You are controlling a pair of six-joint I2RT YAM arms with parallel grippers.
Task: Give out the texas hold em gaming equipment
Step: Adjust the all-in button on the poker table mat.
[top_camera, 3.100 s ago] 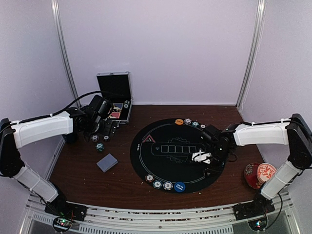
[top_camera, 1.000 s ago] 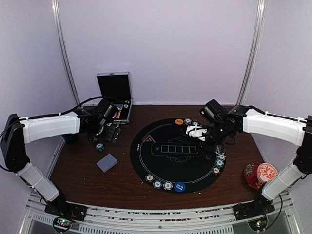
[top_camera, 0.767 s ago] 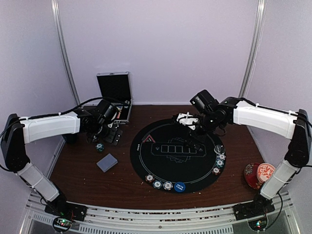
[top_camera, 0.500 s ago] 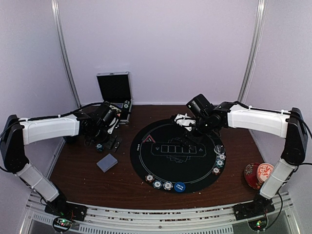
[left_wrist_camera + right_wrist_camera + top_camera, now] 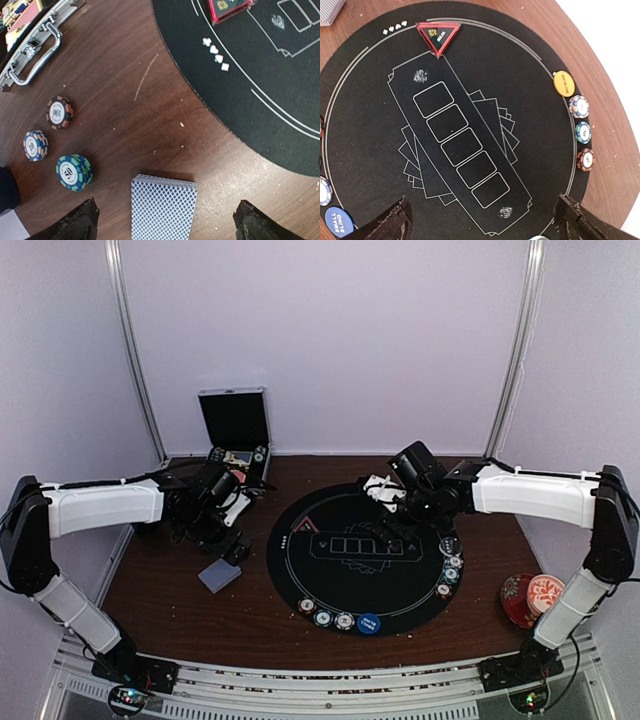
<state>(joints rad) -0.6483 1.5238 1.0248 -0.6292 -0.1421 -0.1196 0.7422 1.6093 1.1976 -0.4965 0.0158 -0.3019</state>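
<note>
L gripper is wide open and holds nothing. It hangs right over the card deck, w/ one finger out to each side and not touching it. The deck lies flat on the brown table, blue criss-cross backs up, just off the black round mat. Beside the deck sit 3 short chip stacks: green stack is nearest, then blue stack, then orange-and-dark stack. Past them is the silver case w/ a handle; its lid stands up in the top view.

R gripper is open too and empty, up over the middle of the mat. The red triangle marker sits on the mat near its rim. The orange button disc is at the mat's edge, w/ 3 rim chips in a row next to it. The blue "small blind" disc is at another edge. The red flower cup & saucer sit on the table, apart from the mat, on the R side.
</note>
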